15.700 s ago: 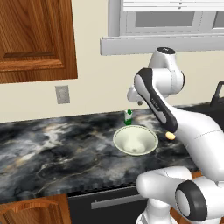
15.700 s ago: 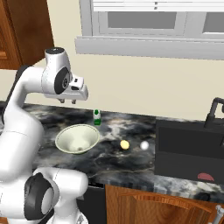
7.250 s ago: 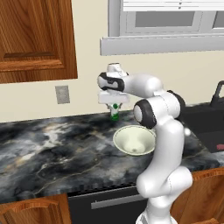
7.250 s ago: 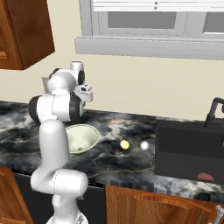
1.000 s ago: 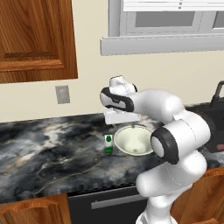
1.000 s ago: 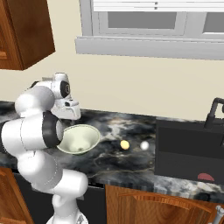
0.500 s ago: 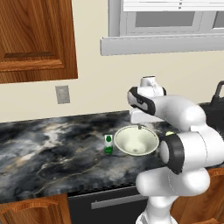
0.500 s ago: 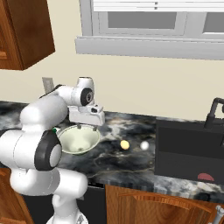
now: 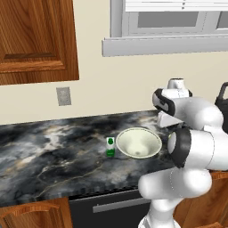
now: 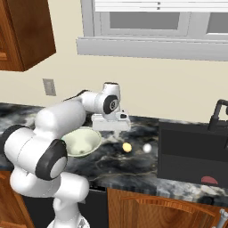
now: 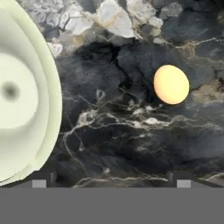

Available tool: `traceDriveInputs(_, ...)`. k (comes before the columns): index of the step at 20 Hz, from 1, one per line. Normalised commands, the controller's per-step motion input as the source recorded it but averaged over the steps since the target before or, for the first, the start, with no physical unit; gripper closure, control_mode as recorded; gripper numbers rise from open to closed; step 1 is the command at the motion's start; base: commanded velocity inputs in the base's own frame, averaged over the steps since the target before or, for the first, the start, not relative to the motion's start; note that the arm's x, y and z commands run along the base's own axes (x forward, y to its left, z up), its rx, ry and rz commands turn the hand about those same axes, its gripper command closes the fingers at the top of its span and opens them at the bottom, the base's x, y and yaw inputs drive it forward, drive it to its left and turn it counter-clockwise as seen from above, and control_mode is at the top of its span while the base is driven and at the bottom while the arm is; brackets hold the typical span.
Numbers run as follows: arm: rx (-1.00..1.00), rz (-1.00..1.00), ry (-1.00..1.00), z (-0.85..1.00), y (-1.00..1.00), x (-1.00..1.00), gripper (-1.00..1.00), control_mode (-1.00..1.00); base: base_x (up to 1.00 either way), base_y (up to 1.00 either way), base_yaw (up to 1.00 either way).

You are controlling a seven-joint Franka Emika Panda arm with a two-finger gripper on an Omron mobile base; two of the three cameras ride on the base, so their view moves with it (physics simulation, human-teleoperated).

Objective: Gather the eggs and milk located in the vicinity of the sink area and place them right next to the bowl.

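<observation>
The milk [image 9: 110, 146], a small white carton with a green mark, stands upright on the dark marble counter just left of the bowl [image 9: 139, 142]. The bowl [image 10: 82, 141] is wide, pale cream-green and has nothing in it. Right of it lie two eggs, a yellowish one [image 10: 127, 147] and a paler one [image 10: 147, 148], between the bowl and the sink. My gripper [image 10: 112, 128] hovers open over the counter between the bowl and the yellowish egg. In the hand view the gripper [image 11: 111, 181] holds nothing, with the bowl [image 11: 17, 96] at left and the egg [image 11: 171, 84] at upper right.
A black sink [image 10: 191, 151] with a dark faucet [image 10: 218, 111] is set into the counter at the right, with a small red thing [image 10: 209, 180] in its basin. A wall with a socket [image 9: 63, 95] and a window sill runs behind the counter. A wooden cabinet [image 9: 35, 40] hangs at upper left.
The arm has swung right, from over the back of the bowl to the bowl's right side. The carton stays standing left of the bowl. The gripper has stayed open.
</observation>
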Motion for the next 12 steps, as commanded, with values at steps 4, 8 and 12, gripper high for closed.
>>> traceDriveInputs(4, 0.10, 0.31, 0.00, 0.00, -0.92, 0.26, -1.00, -1.00, 0.00, 0.00, 0.00)
traceDriveInputs(8, 0.07, 0.18, 0.00, -0.11, -0.37, 0.41, -1.00, -1.00, 0.00, 0.00, 0.00)
traceDriveInputs(12, 0.01, 0.13, 0.00, -0.46, 0.00, 0.25, -1.00, -1.00, 0.00, 0.00, 0.00)
